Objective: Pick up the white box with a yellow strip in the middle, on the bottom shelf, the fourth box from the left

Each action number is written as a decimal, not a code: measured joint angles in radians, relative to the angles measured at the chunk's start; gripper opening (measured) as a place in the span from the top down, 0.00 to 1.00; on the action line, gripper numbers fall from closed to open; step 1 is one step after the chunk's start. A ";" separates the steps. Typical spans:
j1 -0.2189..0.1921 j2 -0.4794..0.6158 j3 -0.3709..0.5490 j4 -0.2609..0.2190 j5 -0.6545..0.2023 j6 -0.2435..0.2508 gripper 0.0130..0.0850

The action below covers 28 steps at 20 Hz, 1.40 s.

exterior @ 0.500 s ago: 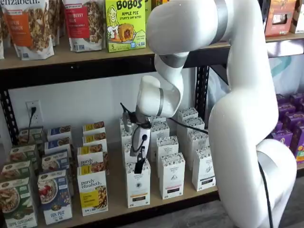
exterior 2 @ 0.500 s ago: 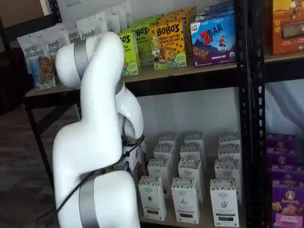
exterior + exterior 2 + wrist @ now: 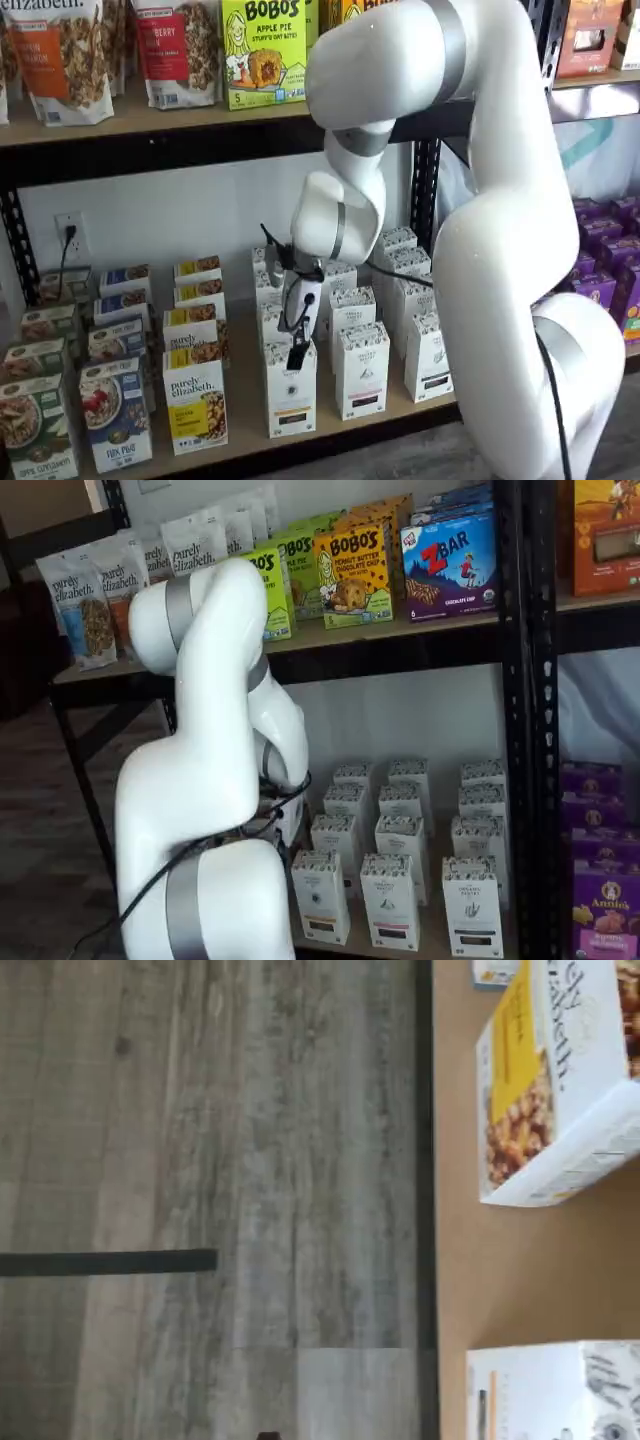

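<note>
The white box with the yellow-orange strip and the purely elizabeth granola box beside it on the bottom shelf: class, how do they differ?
The white box is mostly plain white with a speckled top; the granola box carries a yellow panel and a food photo. The white box looks slimmer and taller, the granola box wider. Both stand upright at the front of the bottom shelf.

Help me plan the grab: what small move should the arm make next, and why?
Probably ease the claw down and in over the white box. Its black fingers hang side-on just above that front carton's speckled top on the bottom shelf, holding nothing, and the wrist view shows mostly floor, with just part of the carton at the lower right.
</note>
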 joint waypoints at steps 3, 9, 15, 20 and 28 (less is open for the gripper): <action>0.004 0.020 -0.010 0.055 -0.040 -0.049 0.00; -0.009 0.068 -0.060 0.022 -0.050 -0.031 0.00; -0.033 0.124 -0.132 -0.057 -0.034 0.022 0.00; -0.051 0.183 -0.203 -0.122 -0.020 0.065 0.00; -0.069 0.261 -0.295 -0.169 0.000 0.091 0.00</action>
